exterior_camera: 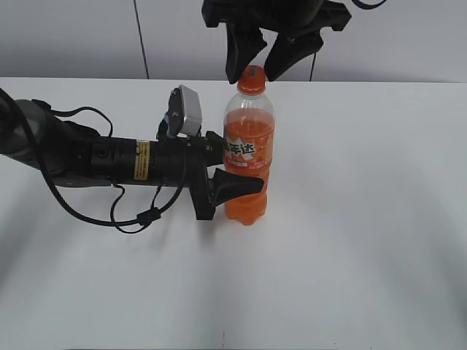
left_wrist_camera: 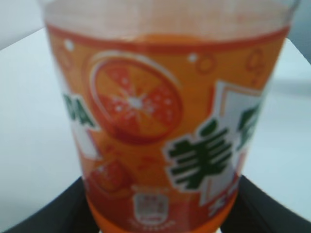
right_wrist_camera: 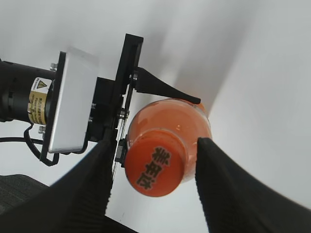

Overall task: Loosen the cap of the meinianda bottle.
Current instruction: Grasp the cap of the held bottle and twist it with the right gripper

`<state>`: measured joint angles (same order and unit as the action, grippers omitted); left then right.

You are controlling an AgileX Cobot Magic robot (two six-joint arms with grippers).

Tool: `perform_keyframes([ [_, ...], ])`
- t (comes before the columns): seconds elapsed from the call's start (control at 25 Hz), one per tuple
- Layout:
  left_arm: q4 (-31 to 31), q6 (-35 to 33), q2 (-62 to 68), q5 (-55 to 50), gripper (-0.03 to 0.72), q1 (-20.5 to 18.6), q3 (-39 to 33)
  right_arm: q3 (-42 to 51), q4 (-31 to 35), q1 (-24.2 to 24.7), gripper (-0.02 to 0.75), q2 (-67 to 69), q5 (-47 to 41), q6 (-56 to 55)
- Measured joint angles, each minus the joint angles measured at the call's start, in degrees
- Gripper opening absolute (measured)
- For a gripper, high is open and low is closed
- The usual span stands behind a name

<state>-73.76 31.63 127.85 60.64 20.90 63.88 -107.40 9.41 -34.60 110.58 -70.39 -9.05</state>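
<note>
meinianda bottle (exterior_camera: 248, 153) stands upright near the middle of the white matte table (exterior_camera: 365, 240). Clear plastic, waisted lower body, filled with orange drink up to the shoulder; the neck section above is clear. Glossy orange label (left_wrist_camera: 160, 145) wraps the mid body: white-outlined green Chinese characters, an orange-slice graphic, blurred at close range in the left wrist view.

Left end effector (exterior_camera: 237, 186) comes in horizontally from the left and grips the bottle at label height. One black, tapered, wedge-shaped finger (exterior_camera: 235, 187) lies across the front of the body in contact; the other is behind the bottle, tip just visible in the right wrist view. Jaws closed on the bottle. Black cylindrical arm (exterior_camera: 124, 160) with a yellow sticker, loose black cable (exterior_camera: 139, 217) looping below it, grey boxy camera housing (exterior_camera: 187, 111) on the wrist.

Right end effector (exterior_camera: 255, 62) hangs from above, its two black fingers straddling the cap (exterior_camera: 251, 79). Cap is small, round, orange plastic with dark characters printed on top. In the right wrist view there is a gap between each finger and the cap, narrow on both sides; in the exterior view the tips sit at cap height on both sides. Jaws read as apart, not clamped on the cap. Cap sits seated on the neck.
</note>
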Motion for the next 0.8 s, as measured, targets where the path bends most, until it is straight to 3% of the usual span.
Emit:
perform_keyframes([
  [0.32,0.0,0.0,0.0,0.0,0.406,0.0,0.0,0.0,-0.1,0.0,0.365,0.6,0.0,0.0],
  [0.48,0.1,0.1,0.0,0.0,0.405,0.0,0.0,0.0,-0.4,0.0,0.282,0.7,0.0,0.0],
  [0.8,0.1,0.1,0.0,-0.1,0.405,0.0,0.0,0.0,-0.4,0.0,0.282,0.7,0.0,4.3],
])
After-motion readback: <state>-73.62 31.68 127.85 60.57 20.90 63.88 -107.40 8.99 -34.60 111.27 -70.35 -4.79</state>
